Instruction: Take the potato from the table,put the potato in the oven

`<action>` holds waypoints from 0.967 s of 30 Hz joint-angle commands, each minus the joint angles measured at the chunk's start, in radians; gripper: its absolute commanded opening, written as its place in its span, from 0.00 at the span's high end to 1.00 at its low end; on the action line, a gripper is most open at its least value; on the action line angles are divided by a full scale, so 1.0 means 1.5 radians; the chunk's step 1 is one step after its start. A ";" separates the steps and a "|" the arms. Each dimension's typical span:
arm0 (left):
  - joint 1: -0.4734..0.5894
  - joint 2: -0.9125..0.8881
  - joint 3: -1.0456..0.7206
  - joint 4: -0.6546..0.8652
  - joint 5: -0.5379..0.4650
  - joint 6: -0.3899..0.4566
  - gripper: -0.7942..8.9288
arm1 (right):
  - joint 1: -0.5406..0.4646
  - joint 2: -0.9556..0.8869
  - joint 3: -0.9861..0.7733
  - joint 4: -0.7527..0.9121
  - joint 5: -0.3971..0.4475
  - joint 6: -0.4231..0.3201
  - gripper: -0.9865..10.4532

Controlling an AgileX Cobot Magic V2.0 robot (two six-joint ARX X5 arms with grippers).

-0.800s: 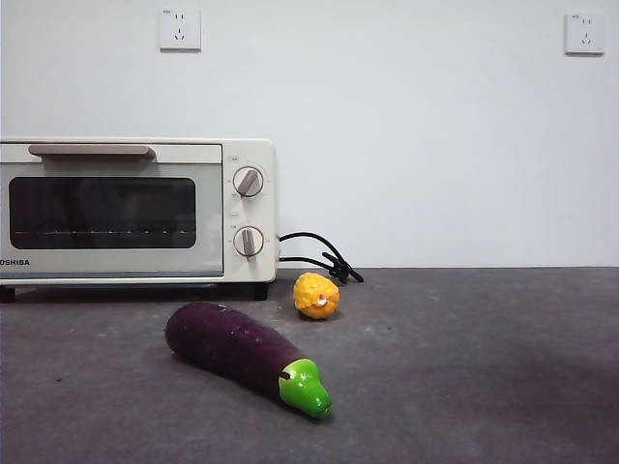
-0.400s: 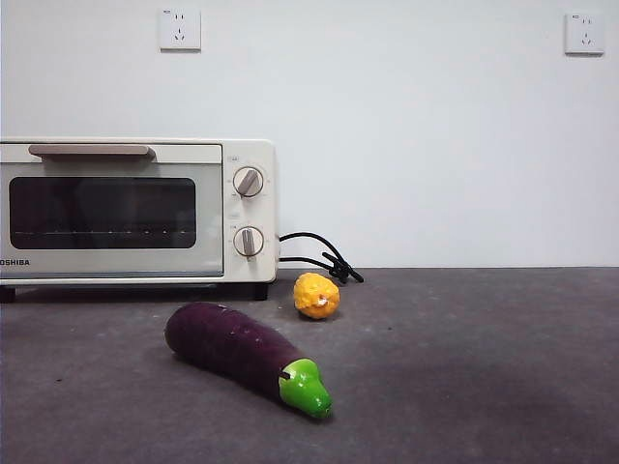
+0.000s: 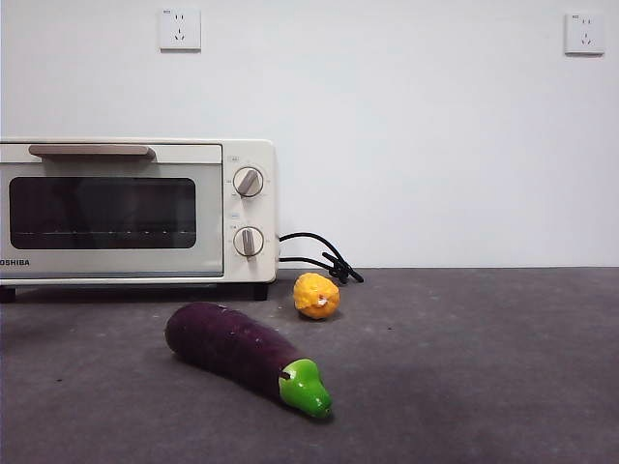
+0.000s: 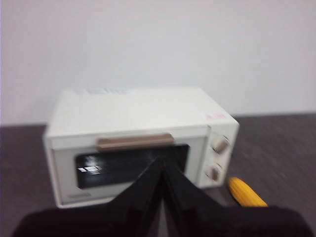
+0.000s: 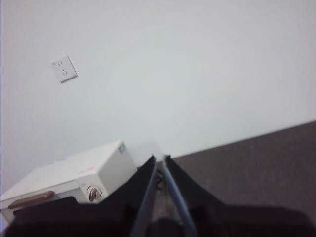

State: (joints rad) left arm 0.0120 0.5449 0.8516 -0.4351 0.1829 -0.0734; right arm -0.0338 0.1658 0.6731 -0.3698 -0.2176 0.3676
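No potato shows in any view. The oven (image 3: 116, 213) stands shut at the back left of the table (image 3: 464, 367), cream-white with a dark glass door and a bar handle. My left gripper (image 4: 161, 163) is shut with nothing in it, up in the air in front of the oven (image 4: 133, 128) and facing its door. My right gripper (image 5: 159, 159) is shut and empty too, held high and off to the side of the oven (image 5: 74, 182). Neither gripper appears in the front view.
A purple eggplant (image 3: 232, 348) with a green tip lies in front of the oven. A bumpy yellow ball (image 3: 316, 296) sits by the oven's right corner, near the black cord (image 3: 319, 256). The left wrist view shows a yellow item (image 4: 245, 192) beside the oven.
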 commanded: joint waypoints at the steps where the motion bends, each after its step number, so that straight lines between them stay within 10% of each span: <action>1: 0.002 0.064 0.074 -0.050 0.035 -0.006 0.92 | 0.000 0.027 0.055 -0.049 -0.002 -0.003 0.89; 20: 0.002 0.352 0.289 -0.169 0.075 0.021 0.92 | 0.000 0.211 0.295 -0.244 -0.004 -0.004 0.89; 29: 0.013 0.482 0.290 -0.164 0.155 -0.012 0.92 | 0.000 0.314 0.370 -0.337 -0.112 -0.060 0.89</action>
State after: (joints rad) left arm 0.0242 1.2518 1.2877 -0.6868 0.3969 -0.0719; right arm -0.0341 0.6304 1.2205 -0.8719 -0.3725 0.3080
